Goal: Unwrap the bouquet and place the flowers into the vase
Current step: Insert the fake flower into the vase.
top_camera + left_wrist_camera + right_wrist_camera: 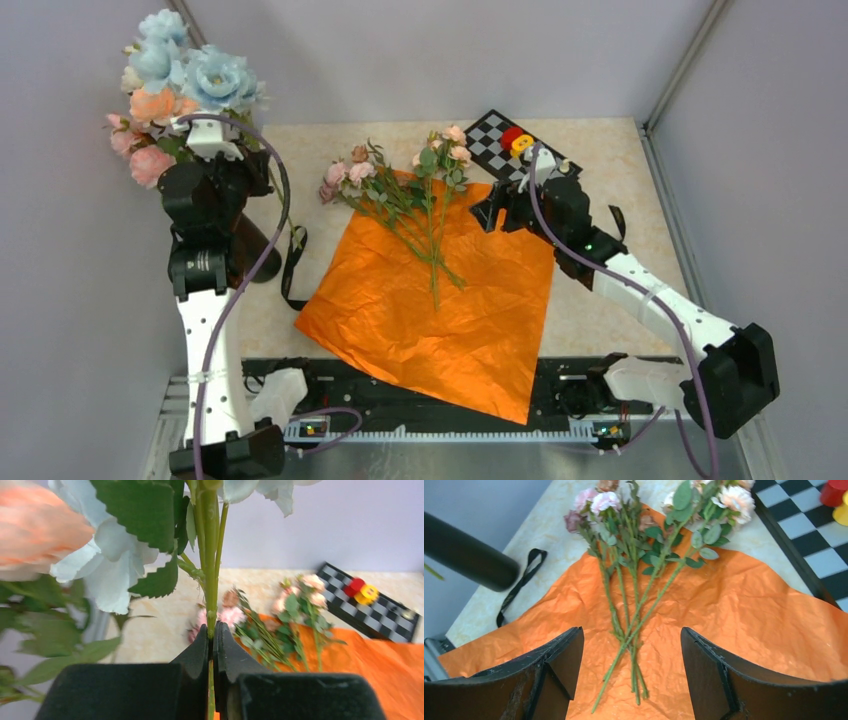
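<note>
The bouquet is undone: its orange paper [440, 300] lies flat on the table, with small pink and peach flowers [400, 185] on thin green stems resting across its far part. My left gripper [207, 128] is raised at the far left, shut on the green stems [211, 580] of pale-blue blooms [180, 75]. The black vase [469, 554] shows as a dark cylinder at the left of the right wrist view; in the top view my left arm hides most of the vase [262, 248]. My right gripper [631, 645] hangs open over the loose stems [634, 625].
A black ribbon [292, 268] lies on the table left of the paper. A checkerboard [485, 135] with a red and yellow piece [517, 141] sits at the back right. Grey walls close in the table on three sides.
</note>
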`<state>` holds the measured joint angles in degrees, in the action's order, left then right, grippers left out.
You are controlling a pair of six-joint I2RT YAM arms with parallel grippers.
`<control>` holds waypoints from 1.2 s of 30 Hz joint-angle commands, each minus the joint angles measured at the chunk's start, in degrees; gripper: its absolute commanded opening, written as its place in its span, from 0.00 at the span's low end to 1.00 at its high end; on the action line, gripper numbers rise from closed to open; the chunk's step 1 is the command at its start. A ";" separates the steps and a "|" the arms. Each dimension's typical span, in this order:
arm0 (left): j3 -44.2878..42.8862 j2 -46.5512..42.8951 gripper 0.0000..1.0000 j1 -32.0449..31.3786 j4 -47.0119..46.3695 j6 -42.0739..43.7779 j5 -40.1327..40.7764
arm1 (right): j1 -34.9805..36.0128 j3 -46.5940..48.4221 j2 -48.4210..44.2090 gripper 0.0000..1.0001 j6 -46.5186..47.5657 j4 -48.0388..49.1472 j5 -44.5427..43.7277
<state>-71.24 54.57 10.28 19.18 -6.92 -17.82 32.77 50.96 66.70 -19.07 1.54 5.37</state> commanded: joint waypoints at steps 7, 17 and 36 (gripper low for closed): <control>-1.12 -4.97 0.00 3.07 -12.16 6.38 14.02 | -4.01 -2.53 -3.51 0.73 -2.62 2.11 1.22; -0.89 -2.86 0.00 4.81 -16.65 11.19 19.04 | -4.34 -4.35 -5.87 0.73 -3.95 3.03 1.69; 1.25 -0.99 0.00 7.64 -21.89 10.88 18.11 | -4.64 -10.74 -10.79 0.73 -6.69 5.75 2.63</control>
<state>-70.04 52.90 16.80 1.19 4.62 0.47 28.95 40.40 58.00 -25.61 4.38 7.33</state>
